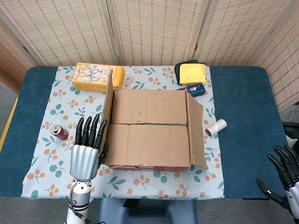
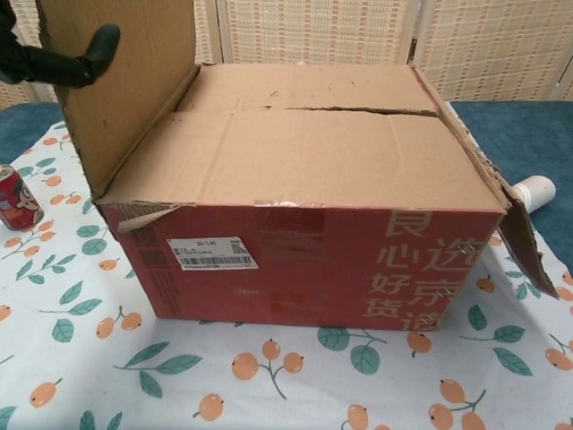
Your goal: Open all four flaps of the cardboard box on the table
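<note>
Red soda can (image 1: 59,132) stands upright far left on the floral cloth (image 1: 70,107), blue tabletop (image 1: 28,116) under it. Left hand (image 1: 87,146), silver metal palm with black fingers (image 1: 88,129), sits just left of the cardboard box (image 1: 148,128); fingers straight and slightly apart, pointing away, thumb hooked on the raised left flap (image 2: 125,81). Chest view shows only a black fingertip (image 2: 94,43) over that flap's edge, rest cut off. Box sits mid-cloth: brown corrugated top, red printed sides, white barcode label (image 2: 211,253). Left flap stands upright, two inner flaps lie flat closed, right flap (image 1: 197,130) hangs outward. Orange rectangular pack (image 1: 97,77) behind the box. Yellow cloth in black pouch (image 1: 191,73), small blue item, white roll (image 1: 216,127) to the right. Right hand (image 1: 284,175) at the lower right edge, partly cut off, fingers apart, holding nothing.
</note>
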